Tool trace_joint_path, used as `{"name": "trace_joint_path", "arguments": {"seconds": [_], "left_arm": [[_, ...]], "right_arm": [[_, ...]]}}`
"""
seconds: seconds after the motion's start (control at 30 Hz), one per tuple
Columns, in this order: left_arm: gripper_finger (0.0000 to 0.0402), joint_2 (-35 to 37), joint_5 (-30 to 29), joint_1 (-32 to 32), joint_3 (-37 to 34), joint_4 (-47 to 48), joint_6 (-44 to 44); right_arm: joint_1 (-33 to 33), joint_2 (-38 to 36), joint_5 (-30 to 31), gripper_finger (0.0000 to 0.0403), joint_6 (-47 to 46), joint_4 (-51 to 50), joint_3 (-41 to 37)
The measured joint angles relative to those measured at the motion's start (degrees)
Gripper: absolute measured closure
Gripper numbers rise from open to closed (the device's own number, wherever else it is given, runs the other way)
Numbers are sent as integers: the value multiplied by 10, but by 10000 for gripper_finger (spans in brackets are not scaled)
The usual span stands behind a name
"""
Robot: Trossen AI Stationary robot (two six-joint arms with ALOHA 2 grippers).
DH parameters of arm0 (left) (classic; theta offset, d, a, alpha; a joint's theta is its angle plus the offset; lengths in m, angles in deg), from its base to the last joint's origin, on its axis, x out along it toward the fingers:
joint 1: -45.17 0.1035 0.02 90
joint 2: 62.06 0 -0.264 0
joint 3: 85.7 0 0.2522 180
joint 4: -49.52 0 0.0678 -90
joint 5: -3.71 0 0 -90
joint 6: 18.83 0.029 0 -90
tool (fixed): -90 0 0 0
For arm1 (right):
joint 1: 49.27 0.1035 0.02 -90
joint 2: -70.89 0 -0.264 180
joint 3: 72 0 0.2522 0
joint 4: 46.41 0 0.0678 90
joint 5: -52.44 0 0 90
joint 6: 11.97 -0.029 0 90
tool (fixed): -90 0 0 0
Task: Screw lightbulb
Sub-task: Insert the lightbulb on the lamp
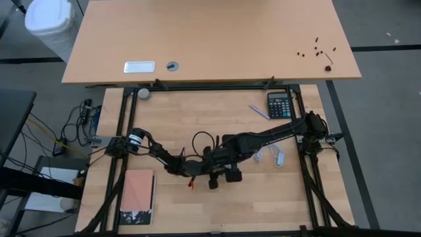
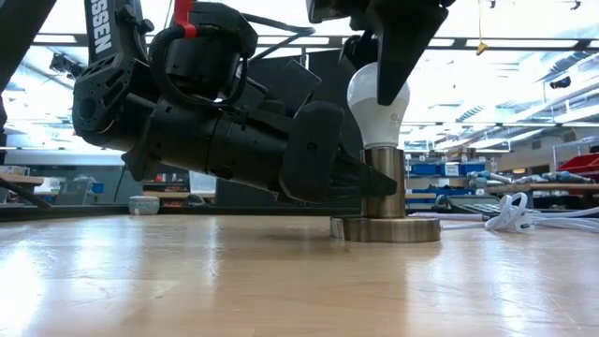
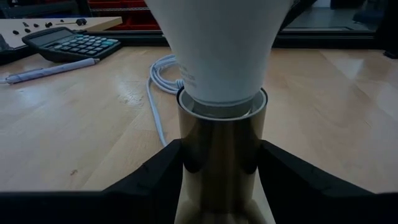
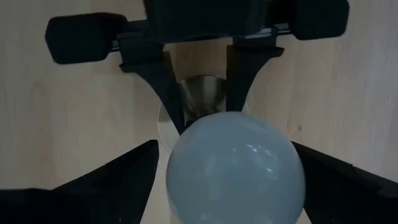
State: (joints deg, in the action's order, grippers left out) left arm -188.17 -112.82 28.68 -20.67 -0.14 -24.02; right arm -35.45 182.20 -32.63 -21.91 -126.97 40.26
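**Operator:** Left gripper (image 3: pixel 221 165) first: from my station I see it low over the table, its two dark fingers (image 3: pixel 152 177) clamped on either side of the brass-coloured cylindrical socket tube (image 3: pixel 221 155), grasping it around the middle.

**Observer:** And the other one?

**Operator:** My right gripper (image 4: pixel 233 165) hangs above, pointing down, with its fingers (image 4: pixel 118 171) on either side of the white pear-shaped lightbulb (image 2: pixel 377 98). In the right wrist view the fingers look spread wide around the globe, but I cannot tell whether they press on the glass.

**Observer:** Where does the bulb sit?

**Operator:** It stands upright, neck down in the mouth of the socket tube. In the left wrist view I see the narrow white neck inside the tube's rim, with a thin gap around it. The screw base is hidden in the tube.

**Observer:** What carries the tube?

**Operator:** A round flat metal base disc (image 2: pixel 398 229) lying on the pale wooden tabletop (image 1: pixel 263 204), near the middle of the table in the high view.

**Observer:** Anything else around?

**Operator:** A coiled white cord (image 1: pixel 270 155) lies just beside the socket on the right arm's side. Farther back I see a black calculator (image 1: pixel 279 105) with a pen (image 1: pixel 258 111) near it. A red-covered book (image 1: pixel 138 197) lies at the table's near left corner.
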Motion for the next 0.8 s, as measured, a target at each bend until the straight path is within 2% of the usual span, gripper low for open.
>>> {"name": "trace_joint_path", "arguments": {"seconds": [0.43,0.8], "left_arm": [[203,0,9,0,0,0,3],[203,0,20,0,0,-1,33]], "right_arm": [[-1,2,0,53,49,0,0],[-1,2,0,53,50,1,0]]}}
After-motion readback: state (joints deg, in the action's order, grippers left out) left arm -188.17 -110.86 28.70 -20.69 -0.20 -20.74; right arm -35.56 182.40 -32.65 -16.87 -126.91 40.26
